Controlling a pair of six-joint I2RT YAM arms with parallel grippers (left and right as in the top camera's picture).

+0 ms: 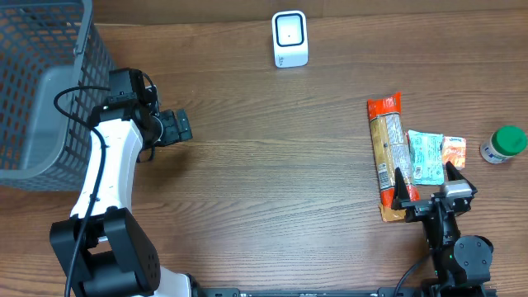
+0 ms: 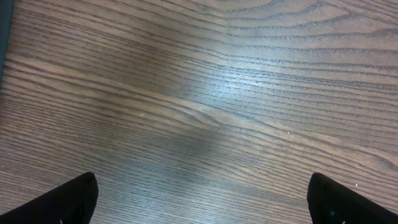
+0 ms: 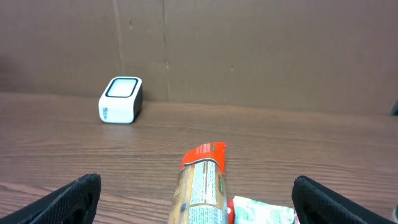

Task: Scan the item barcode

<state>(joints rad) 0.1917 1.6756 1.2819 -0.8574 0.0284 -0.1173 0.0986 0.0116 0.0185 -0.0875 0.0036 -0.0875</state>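
Fingers (image 3: 74, 198) wide open, empty, on right gripper (image 1: 426, 188) and left gripper (image 1: 176, 126).
Likely light, crinkly, crushable snack packet (image 1: 386, 153): pinch gently across mid-length.

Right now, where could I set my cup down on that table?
The widest bare wood lies mid-table, between the left end effector and the long orange-ended packet, in front of the scanner. The right side is crowded: that packet, a teal sachet, an orange sachet and a green-lidded jar. A mesh basket fills the left corner.

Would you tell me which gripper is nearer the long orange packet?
Right. The right gripper is right beside the orange packet; the left gripper is far off, by the basket.
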